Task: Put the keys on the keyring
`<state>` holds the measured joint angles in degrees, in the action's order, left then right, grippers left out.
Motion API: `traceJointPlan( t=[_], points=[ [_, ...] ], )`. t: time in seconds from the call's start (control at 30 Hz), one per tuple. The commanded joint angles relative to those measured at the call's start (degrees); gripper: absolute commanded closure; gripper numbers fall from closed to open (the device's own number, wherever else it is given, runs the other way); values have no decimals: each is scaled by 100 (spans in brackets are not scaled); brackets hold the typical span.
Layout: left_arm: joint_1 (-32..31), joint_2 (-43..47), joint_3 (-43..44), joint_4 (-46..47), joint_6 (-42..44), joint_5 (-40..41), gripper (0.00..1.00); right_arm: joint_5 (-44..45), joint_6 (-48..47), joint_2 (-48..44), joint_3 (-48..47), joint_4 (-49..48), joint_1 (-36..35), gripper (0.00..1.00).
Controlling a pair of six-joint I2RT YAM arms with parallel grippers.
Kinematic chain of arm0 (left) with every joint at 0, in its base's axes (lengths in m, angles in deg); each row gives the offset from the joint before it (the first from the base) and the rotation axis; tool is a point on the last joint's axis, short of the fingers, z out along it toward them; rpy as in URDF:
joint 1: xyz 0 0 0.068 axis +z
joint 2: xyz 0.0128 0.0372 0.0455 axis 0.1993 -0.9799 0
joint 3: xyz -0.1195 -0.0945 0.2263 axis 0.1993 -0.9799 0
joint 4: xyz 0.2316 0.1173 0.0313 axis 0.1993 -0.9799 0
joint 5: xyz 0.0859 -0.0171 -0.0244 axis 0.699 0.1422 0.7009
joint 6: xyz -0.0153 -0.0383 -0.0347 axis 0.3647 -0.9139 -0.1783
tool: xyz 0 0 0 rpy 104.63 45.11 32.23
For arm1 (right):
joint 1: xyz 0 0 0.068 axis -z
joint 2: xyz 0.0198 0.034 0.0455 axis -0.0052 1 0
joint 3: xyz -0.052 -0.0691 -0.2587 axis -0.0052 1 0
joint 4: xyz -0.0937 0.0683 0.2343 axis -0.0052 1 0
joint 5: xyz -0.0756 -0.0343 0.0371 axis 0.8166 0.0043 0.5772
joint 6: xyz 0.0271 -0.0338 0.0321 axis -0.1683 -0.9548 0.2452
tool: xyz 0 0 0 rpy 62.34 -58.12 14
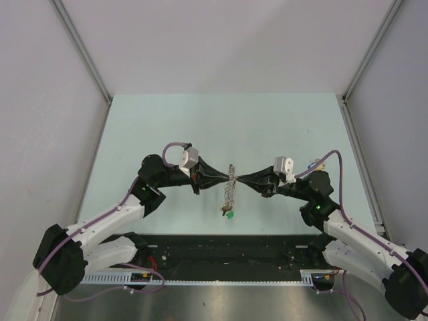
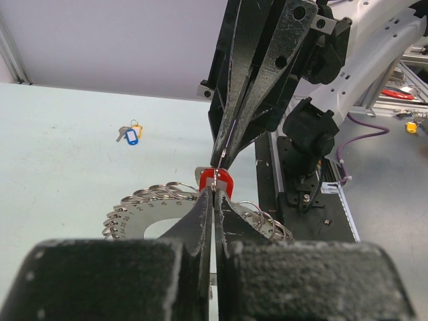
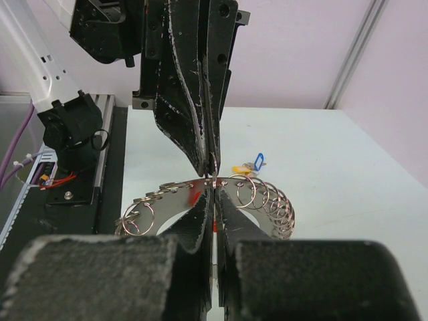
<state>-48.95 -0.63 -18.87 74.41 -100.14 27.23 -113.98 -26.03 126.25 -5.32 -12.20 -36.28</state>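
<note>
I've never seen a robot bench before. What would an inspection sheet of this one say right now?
Surface: pale green table, flat.
Job's things: keyring held up on edge between the arms; green key at its near end, seemingly on it; red key at the pinch point; blue and yellow keys lying loose on the table.
Clutter: a red item and a small yellow item on the grey surface beyond the table.
Grippers: left gripper and right gripper meet tip to tip, jaws shut on the keyring.
Cables: purple cable looped along each arm.
Surroundings: pale walls, metal frame posts.
</note>
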Motion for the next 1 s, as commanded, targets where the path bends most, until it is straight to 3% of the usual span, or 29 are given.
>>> traceJointPlan(
  t=[0.0,0.97],
  points=[
    [27,14,78,470,-86,-145,100,67,62,11,-32,-297,-25,100],
    [10,-92,87,681,-253,-418,100,-232,18,310,-234,-138,-104,100]
  ],
)
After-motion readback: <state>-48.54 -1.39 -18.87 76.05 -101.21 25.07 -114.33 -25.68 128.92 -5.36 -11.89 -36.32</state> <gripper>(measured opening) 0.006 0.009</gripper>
